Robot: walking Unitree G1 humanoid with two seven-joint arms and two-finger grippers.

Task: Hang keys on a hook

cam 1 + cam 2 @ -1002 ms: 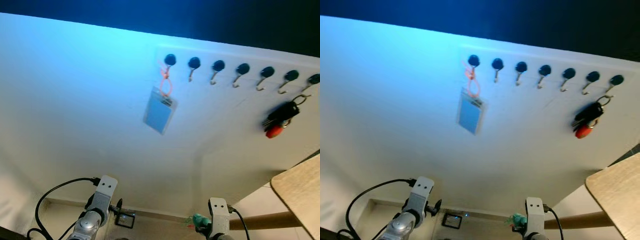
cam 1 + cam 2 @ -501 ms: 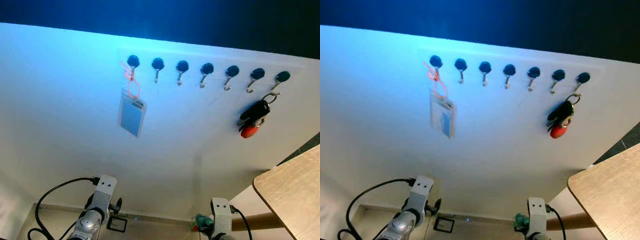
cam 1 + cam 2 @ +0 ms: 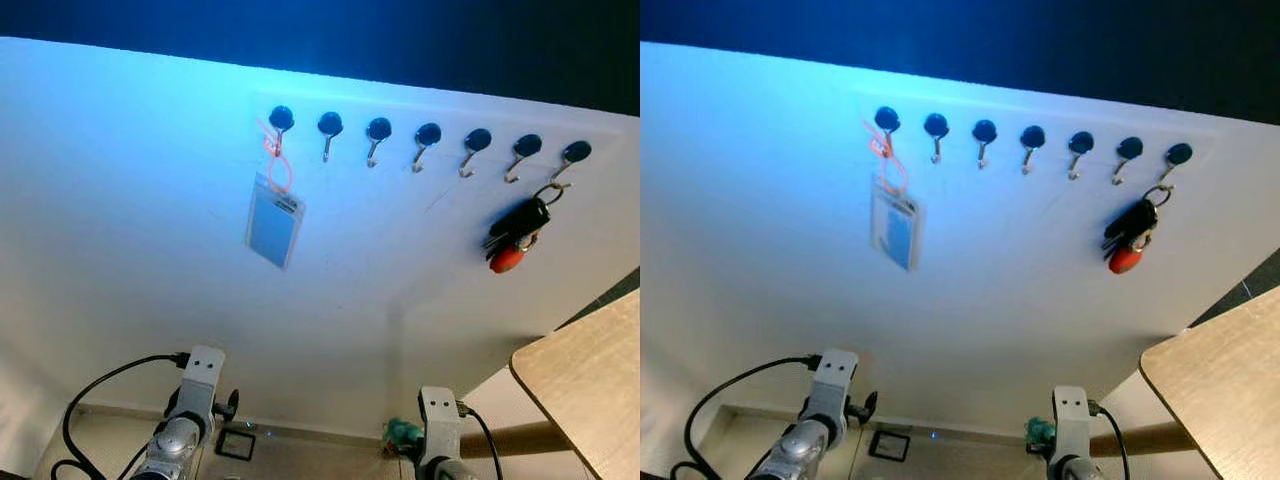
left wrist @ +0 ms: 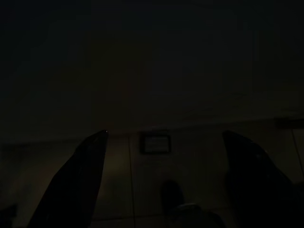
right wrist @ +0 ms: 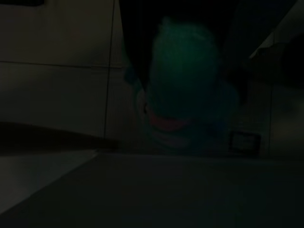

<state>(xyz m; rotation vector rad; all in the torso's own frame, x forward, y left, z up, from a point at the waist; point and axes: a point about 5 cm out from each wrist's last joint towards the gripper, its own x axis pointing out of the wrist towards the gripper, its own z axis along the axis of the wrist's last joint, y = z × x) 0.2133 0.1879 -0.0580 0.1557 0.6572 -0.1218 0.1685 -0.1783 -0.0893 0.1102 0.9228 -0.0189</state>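
A row of hooks (image 3: 424, 140) runs across the wall (image 3: 150, 250) at twelve o'clock, seven in all. On the leftmost hook, toward eleven o'clock, a card holder (image 3: 274, 220) hangs by its lanyard (image 3: 275, 162), lying against the wall below the hook. On the rightmost hook, toward one o'clock, a bunch of keys (image 3: 516, 236) hangs, also against the wall. The five hooks between them carry nothing. A desk (image 3: 590, 385) juts in at four o'clock, below and right of the keys. Both arms hang low at six o'clock, the left arm (image 3: 185, 420) toward seven, the right arm (image 3: 438, 435) toward five, well apart from the hooks.
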